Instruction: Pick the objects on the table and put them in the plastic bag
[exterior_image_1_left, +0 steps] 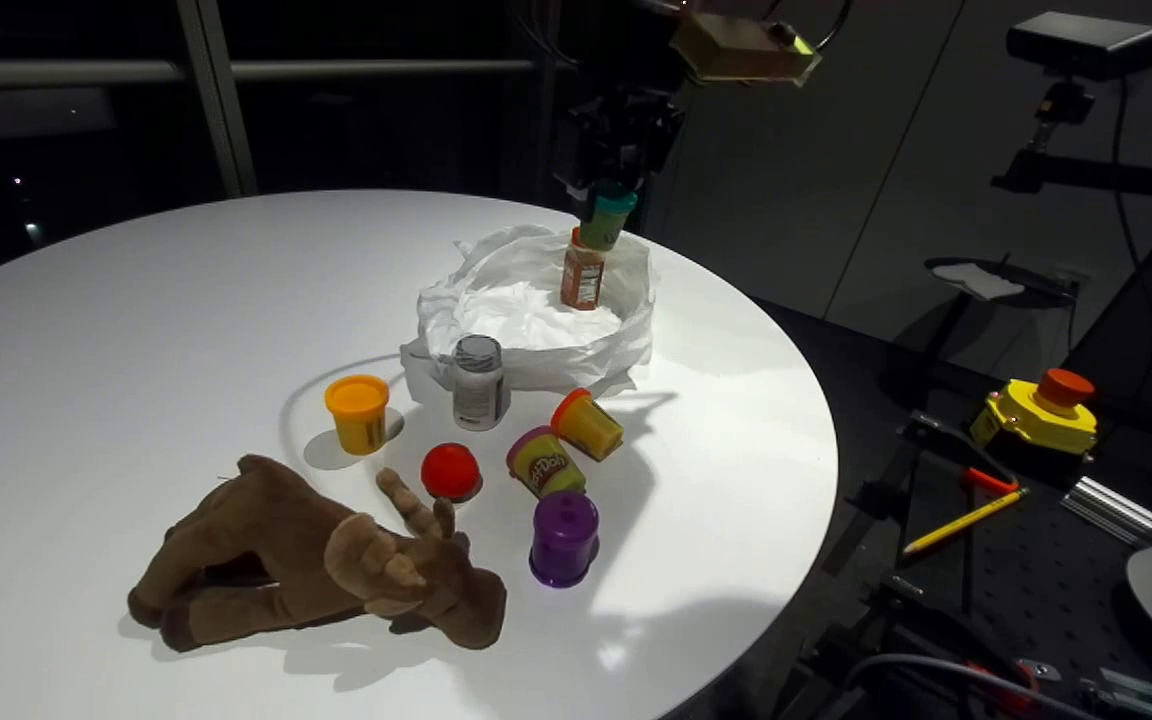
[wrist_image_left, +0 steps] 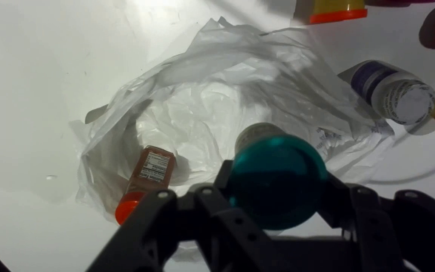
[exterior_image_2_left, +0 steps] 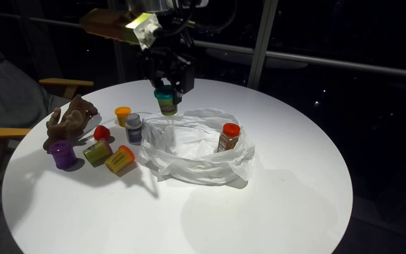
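My gripper [exterior_image_2_left: 169, 93] is shut on a teal-lidded cup [exterior_image_2_left: 168, 106], holding it in the air above the plastic bag [exterior_image_2_left: 196, 171]. In the wrist view the teal lid [wrist_image_left: 278, 177] fills the space between the fingers, with the bag's open mouth below. A red-capped jar [exterior_image_1_left: 582, 280] leans inside the bag. On the white table stand an orange cup [exterior_image_1_left: 358, 415], a grey jar [exterior_image_1_left: 478, 390] beside the bag, and a purple cup [exterior_image_1_left: 564, 540]. A red ball [exterior_image_1_left: 451, 470], a red-lidded yellow cup [exterior_image_1_left: 588, 428], a purple-lidded cup [exterior_image_1_left: 544, 466] and the brown plush animal [exterior_image_1_left: 286, 550] lie nearby.
The round table [exterior_image_2_left: 273, 211] has a curved edge all around. Beside it, a dark bench carries a yellow box with a red button [exterior_image_1_left: 1041, 415] and a pencil [exterior_image_1_left: 966, 522]. A camera on a stand [exterior_image_1_left: 1084, 45] rises there, and a wooden-armed chair [exterior_image_2_left: 4, 132] is behind.
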You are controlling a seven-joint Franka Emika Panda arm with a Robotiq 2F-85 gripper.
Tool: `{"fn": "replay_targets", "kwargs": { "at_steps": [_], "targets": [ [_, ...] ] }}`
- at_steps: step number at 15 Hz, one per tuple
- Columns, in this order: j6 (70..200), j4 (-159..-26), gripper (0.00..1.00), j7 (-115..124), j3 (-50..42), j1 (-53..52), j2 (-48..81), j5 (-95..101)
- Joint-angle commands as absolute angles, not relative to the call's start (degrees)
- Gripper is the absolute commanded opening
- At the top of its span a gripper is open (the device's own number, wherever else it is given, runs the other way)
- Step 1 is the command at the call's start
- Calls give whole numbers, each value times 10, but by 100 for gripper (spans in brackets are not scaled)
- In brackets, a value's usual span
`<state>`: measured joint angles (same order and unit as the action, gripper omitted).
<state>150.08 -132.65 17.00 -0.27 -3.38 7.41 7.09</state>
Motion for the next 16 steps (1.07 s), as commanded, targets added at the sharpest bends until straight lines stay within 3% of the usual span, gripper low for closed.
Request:
{"fn": "replay_targets", "kwargs": {
  "at_steps": [1,16],
  "targets": [
    [1485,-1235,24,124,-1,-17,163,16],
    [1470,-990,24,121,-34,-3,407,12]
  ]
}}
